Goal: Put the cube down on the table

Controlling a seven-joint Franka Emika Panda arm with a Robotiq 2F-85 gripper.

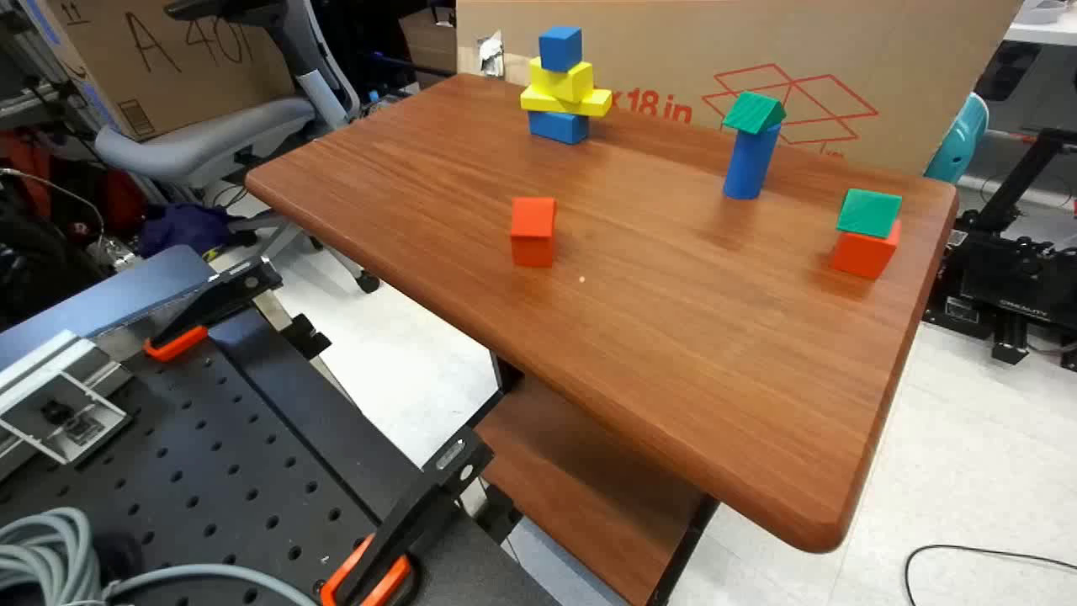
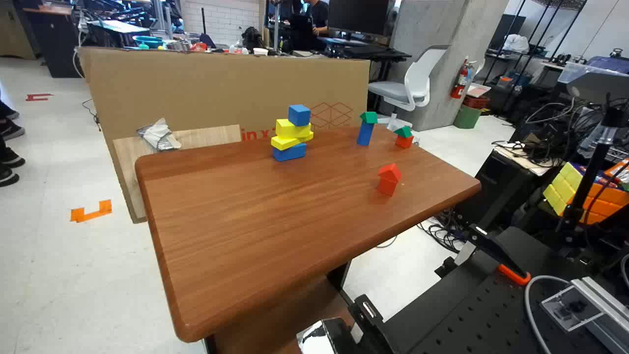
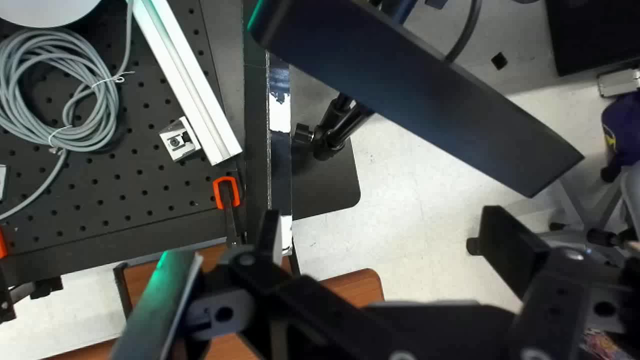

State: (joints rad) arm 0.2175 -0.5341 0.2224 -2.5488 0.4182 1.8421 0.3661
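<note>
both ext: obliq dn, share tbl (image 1: 673,337) | wrist: dn @ pegbd (image 3: 125,195)

The end effector (image 3: 387,241) is spread wide; its fingers (image 3: 512,245) stand well apart

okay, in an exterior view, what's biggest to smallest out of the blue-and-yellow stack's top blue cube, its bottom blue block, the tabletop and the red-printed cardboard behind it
In an exterior view, largest first:
1. The tabletop
2. The red-printed cardboard
3. The bottom blue block
4. Last, the top blue cube.
</note>
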